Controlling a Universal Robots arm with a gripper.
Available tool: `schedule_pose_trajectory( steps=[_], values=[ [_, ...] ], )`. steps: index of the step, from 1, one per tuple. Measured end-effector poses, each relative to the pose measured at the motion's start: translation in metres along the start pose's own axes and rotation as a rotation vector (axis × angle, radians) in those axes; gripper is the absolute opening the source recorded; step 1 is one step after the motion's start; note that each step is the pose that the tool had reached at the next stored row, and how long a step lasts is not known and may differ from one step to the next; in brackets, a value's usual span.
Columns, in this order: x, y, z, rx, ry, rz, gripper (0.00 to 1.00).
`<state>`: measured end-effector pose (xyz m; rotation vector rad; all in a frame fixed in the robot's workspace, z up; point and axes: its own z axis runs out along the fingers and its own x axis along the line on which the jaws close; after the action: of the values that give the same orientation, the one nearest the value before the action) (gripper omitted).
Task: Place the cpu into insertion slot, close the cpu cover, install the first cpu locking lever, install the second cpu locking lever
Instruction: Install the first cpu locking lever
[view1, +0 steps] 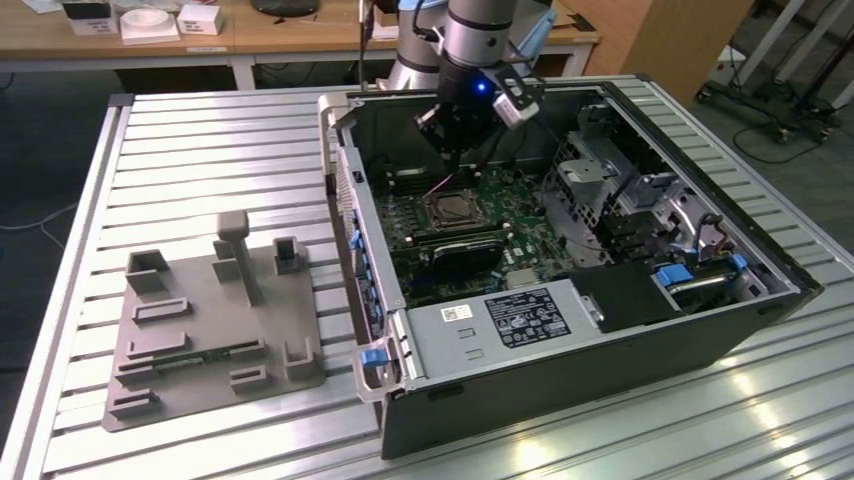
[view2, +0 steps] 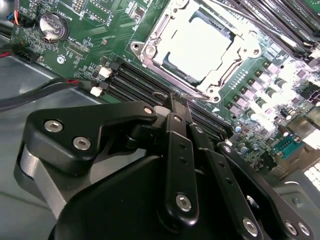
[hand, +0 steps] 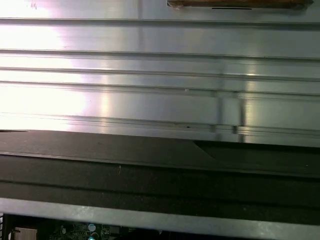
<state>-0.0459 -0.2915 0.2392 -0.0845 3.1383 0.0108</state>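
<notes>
your black gripper (view1: 457, 155), pinched together and empty, hung upper-middle in the exterior view above the silver square cpu (view1: 454, 208) under its metal cpu cover (view2: 156, 36).

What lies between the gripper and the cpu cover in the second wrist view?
In the second wrist view, the long black memory slots run across the green board between the gripper and the cpu cover.

Clearance inside the case, seen from my gripper (view2: 177, 102).
Open air above the socket (view2: 150, 50); low memory slots (view2: 140, 82) lie between us. Case wall (view1: 343, 175) and drive cage (view1: 594, 170) flank me.
</notes>
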Motion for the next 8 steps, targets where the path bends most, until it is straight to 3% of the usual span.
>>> schedule_pose_trajectory(
  steps=[8],
  values=[
    [0.0000,0.0000,-0.0016,0.0000,0.0000,0.000,0.10]
  ],
)
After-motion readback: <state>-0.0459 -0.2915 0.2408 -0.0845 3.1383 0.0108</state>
